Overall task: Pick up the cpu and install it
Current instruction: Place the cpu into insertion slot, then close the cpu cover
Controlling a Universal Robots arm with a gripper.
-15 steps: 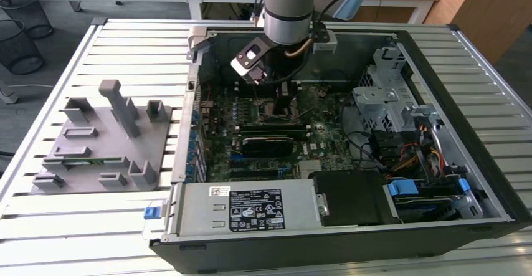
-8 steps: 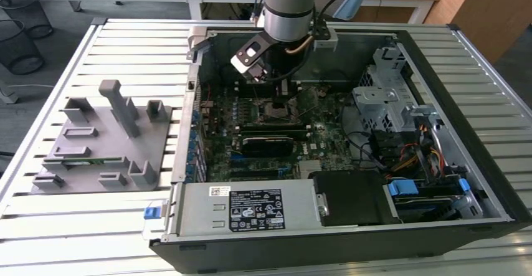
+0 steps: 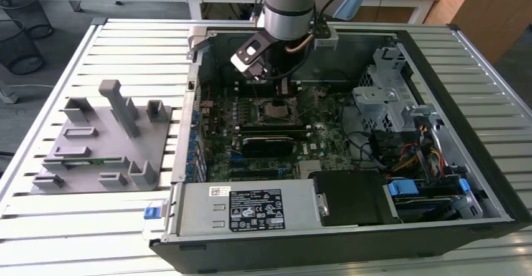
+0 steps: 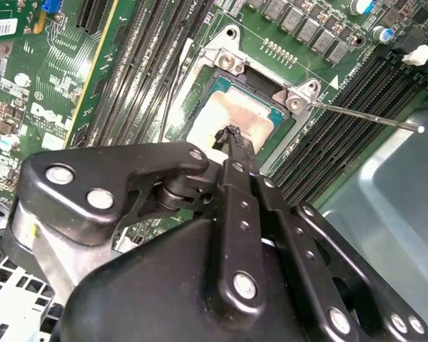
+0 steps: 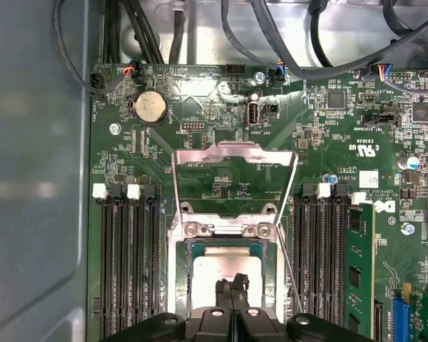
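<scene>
1. Slatted white table (image 3: 124, 45) is carrying an open computer case (image 3: 465, 101)
2. Inside, the cpu (image 4: 214, 121) is lying flat in the socket (image 4: 228, 60)
3. Over it the gripper (image 4: 232, 135) is hanging, fingers clenched together, holding nothing

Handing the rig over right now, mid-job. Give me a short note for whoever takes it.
Gripper: shut, nothing between the fingers, tips just over the cpu; contact cannot be told.
Cpu: lying flat in the motherboard socket, seen in both wrist views.
Done: cpu is placed in the socket.
Left: retention frame stands open and its lever is unlatched; full seating is unconfirmed.
</scene>
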